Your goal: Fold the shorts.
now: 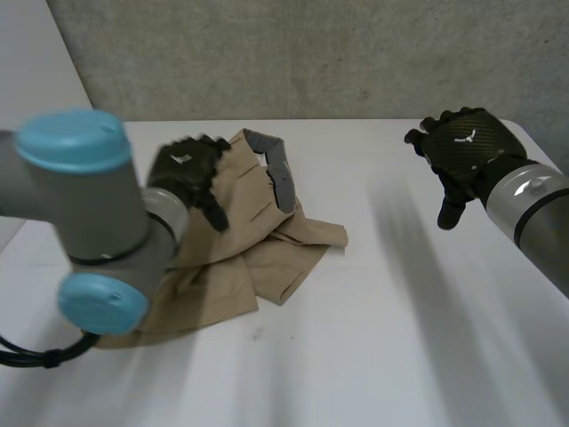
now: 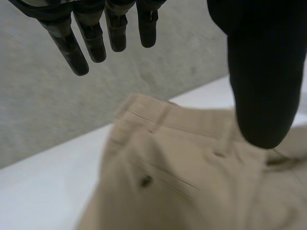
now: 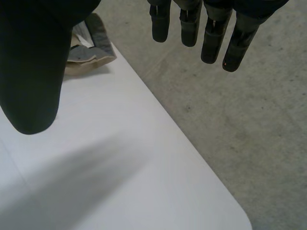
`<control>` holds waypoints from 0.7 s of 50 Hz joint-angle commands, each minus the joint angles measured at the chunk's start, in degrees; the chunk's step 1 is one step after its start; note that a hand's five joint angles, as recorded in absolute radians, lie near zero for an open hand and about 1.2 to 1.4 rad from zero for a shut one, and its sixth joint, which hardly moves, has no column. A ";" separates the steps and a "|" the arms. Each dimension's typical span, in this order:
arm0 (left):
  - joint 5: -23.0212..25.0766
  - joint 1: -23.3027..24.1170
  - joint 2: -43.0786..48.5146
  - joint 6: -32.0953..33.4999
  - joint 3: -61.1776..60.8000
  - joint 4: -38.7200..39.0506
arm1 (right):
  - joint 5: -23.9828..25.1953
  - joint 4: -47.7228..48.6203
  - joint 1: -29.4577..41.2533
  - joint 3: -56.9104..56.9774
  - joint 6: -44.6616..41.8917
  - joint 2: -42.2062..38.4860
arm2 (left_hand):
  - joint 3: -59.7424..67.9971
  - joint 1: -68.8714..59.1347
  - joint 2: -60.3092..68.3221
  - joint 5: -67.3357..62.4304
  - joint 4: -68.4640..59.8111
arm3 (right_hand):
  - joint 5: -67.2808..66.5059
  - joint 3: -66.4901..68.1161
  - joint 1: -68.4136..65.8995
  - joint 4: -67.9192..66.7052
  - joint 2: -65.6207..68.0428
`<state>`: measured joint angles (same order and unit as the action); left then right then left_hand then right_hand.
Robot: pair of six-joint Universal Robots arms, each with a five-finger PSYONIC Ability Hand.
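Observation:
Tan shorts point(image 1: 258, 249) lie crumpled on the white table point(image 1: 400, 338), left of the middle, with the grey-lined waistband point(image 1: 277, 169) turned up at the far side. My left hand point(image 1: 188, 173) hovers over the shorts' left part, fingers straight and apart from the thumb, holding nothing. In the left wrist view the fingers point(image 2: 91, 33) and thumb point(image 2: 261, 76) hang above the waistband and a buttoned back pocket point(image 2: 146, 181). My right hand point(image 1: 462, 151) is raised over the table's far right, open and empty; its fingers point(image 3: 211, 28) and thumb point(image 3: 33, 72) spread above the table's corner.
A grey concrete wall point(image 1: 311, 53) runs behind the table. The table's far right corner point(image 3: 235, 215) drops to a grey floor point(image 3: 249, 120). My left arm point(image 1: 84, 222) covers the shorts' left part in the head view. Bare tabletop lies to the right of the shorts.

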<state>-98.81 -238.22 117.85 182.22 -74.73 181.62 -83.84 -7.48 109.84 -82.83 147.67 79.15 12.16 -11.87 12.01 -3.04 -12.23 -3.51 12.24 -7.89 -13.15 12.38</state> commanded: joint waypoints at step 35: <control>-4.11 4.78 11.09 8.42 18.47 23.51 | -1.67 16.80 -0.85 -13.68 1.04 -5.23 | 67.84 -68.13 67.99 -66.96 -67.77 | 3.51 -2.24 -2.11 3.15 -2.38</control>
<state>-102.75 -234.27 131.38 190.64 -61.25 202.49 -84.66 9.24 109.07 -96.99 148.62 73.67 67.60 -64.60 68.35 -54.92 -68.23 -3.51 12.24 -7.89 -13.15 12.38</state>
